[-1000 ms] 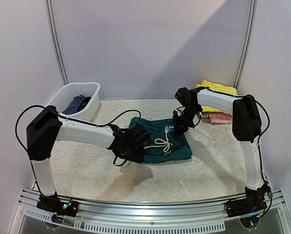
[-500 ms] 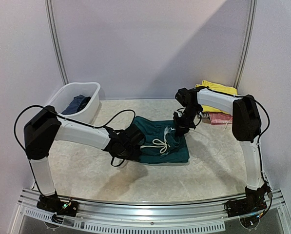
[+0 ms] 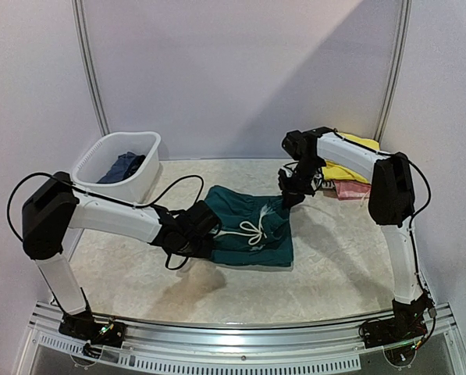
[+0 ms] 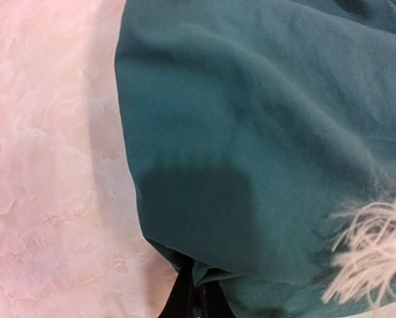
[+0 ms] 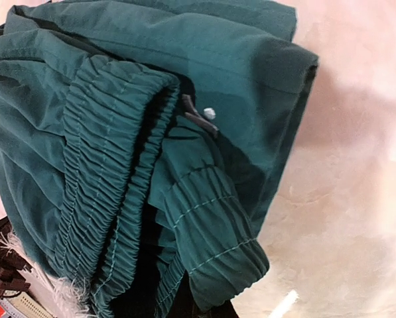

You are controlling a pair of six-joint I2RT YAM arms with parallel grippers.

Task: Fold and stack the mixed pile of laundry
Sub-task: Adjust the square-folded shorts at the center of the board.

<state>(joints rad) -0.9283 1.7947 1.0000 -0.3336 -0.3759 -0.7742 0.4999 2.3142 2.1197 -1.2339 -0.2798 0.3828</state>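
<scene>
Overhead, the teal shorts (image 3: 256,234) lie flat on the table (image 3: 334,266), stretched between the two arms. The left gripper (image 3: 204,237) sits at the shorts' near-left edge. The right gripper (image 3: 289,195) sits at their far-right corner. The cloth's near edge runs roughly from left to right. The white drawstring (image 3: 252,229) is knotted about midway between them. Each arm is at its own end, so neither is nearer to the shorts as a whole. A tub (image 3: 143,178) with a navy garment (image 3: 122,166) stands well off beyond the left gripper. Folded yellow and pink cloths (image 3: 350,190) lie behind the right one.

Next, the left wrist view shows the black fingers pressed together at the bottom edge, with a fold of the shorts' hem pinched between them. The cloth spreads away ahead of the jaws and to their right, and a frayed drawstring tassel (image 4: 367,255) lies far to that side. Bare table lies to the jaws' left.

Finally, in the right wrist view the gathered waistband (image 5: 111,165) bunches down into the jaws at the bottom of the frame. The fingers are mostly hidden under it, but they appear closed on that elastic. The body of the shorts hangs ahead of the jaws and to their left.

With both ends held, the next move likely is for the right gripper to let go.
</scene>
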